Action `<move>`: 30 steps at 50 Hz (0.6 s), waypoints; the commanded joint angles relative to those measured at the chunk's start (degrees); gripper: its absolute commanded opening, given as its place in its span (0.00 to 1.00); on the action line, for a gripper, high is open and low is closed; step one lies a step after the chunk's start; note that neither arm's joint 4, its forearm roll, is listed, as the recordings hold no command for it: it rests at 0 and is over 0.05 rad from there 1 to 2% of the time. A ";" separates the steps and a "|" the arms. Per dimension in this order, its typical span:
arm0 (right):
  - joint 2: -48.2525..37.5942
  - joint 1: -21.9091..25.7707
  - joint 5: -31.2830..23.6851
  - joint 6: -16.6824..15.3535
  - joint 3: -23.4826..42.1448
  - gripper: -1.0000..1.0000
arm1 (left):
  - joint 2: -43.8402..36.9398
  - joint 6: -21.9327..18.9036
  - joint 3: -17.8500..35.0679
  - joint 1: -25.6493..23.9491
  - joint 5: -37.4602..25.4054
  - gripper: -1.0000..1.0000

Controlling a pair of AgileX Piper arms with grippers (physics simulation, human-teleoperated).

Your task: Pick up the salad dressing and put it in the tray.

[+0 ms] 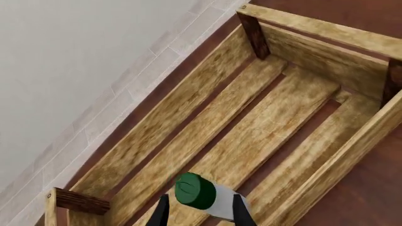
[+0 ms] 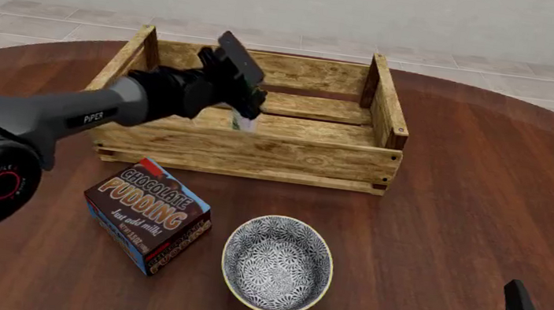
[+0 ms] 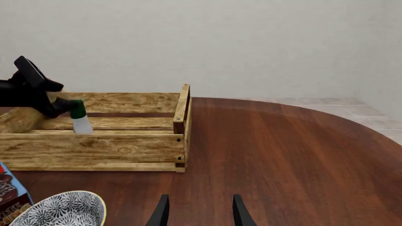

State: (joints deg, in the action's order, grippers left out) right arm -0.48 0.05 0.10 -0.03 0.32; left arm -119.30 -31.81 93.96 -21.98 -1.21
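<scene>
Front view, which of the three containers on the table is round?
The patterned bowl, near the table's front edge. The pudding box beside it and the wooden crate behind them are both rectangular.

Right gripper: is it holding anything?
No. In the right wrist view the right gripper is open with nothing between its fingers, hanging over bare table, far from the salad dressing.

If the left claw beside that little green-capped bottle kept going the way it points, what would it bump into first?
Probably the light-wood slatted crate's floor: the left claw, open beside the off-white bottle, points down into it. Depth is unclear.
</scene>
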 commanded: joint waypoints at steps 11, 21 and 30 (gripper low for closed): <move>0.00 0.00 0.00 -0.01 0.00 1.00 | 6.66 1.13 -3.76 -1.13 0.09 1.00; 0.00 -0.01 0.00 0.00 0.00 1.00 | 9.88 1.27 -5.37 -1.41 0.05 1.00; -0.01 -0.01 0.00 0.00 0.00 1.00 | 13.21 1.28 -8.44 -2.26 1.00 1.00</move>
State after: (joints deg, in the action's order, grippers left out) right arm -0.49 0.05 0.10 -0.03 0.32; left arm -109.46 -30.63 88.22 -23.54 -0.90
